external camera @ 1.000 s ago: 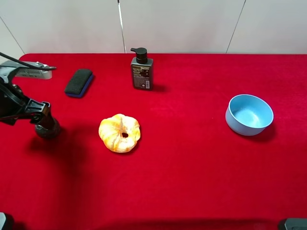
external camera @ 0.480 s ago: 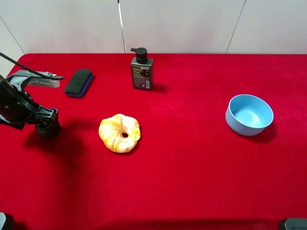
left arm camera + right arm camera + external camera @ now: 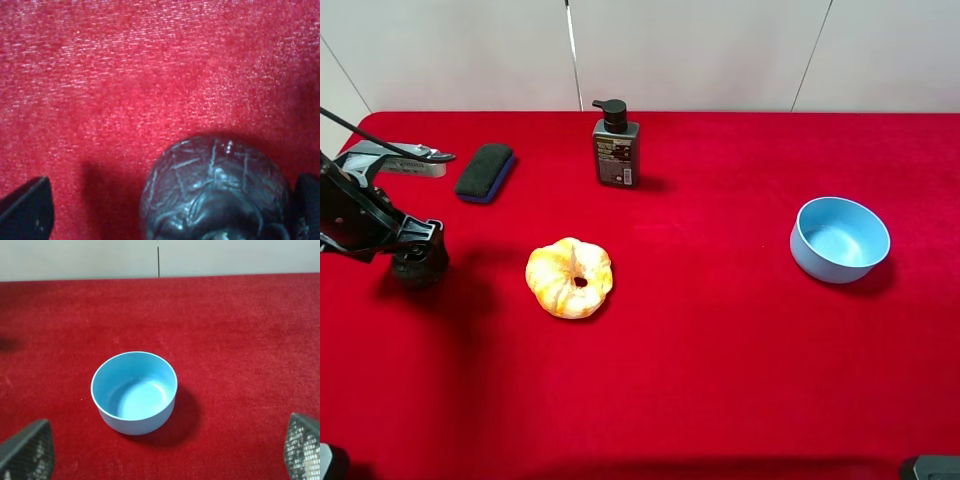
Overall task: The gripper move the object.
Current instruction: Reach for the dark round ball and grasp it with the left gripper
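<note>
Around your left gripper (image 3: 418,252) the room is tight: the dark ball (image 3: 215,195) fills most of the gap, with bare cloth beside one finger (image 3: 25,212) only. The orange pumpkin-shaped thing (image 3: 570,278) is the nearest obstacle toward the middle. The black-and-blue eraser (image 3: 485,172) and pump bottle (image 3: 616,150) stand toward the back edge. Between pumpkin and blue bowl (image 3: 840,238) you have a broad stretch of bare red cloth (image 3: 710,300), as along the front. Your right gripper (image 3: 160,460) faces only the bowl.
</note>
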Robot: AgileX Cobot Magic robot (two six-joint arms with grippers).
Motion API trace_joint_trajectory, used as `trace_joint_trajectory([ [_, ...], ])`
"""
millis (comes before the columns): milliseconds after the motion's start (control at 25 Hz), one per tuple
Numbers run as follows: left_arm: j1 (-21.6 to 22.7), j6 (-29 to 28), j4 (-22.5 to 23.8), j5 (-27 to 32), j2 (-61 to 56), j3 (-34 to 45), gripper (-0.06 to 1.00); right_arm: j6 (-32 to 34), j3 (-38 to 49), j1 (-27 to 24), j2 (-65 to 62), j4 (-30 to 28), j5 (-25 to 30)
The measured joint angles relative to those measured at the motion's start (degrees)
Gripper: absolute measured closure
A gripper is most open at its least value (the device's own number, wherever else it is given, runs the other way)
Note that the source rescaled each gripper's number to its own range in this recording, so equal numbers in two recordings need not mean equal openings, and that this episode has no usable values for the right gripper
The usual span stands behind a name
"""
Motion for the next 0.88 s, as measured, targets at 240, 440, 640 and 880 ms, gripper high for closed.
trace_joint_trajectory([
  [240, 0.0, 0.0, 0.0, -0.02, 0.0, 0.0, 0.09, 0.0, 0.0, 0.0, 0.0, 0.0, 0.0],
  [440, 0.0, 0.58, 0.0, -0.46, 0.0, 0.0, 0.09, 0.0, 0.0, 0.0, 0.0, 0.0, 0.0],
  [640, 0.0, 1.83, -0.79, -0.64, 0.0, 0.0, 0.09, 0.0, 0.0, 0.0, 0.0, 0.0, 0.0],
  [880, 0.0, 6.87, -5.08, -0.65, 0.0, 0.0, 0.09, 0.0, 0.0, 0.0, 0.0, 0.0, 0.0],
])
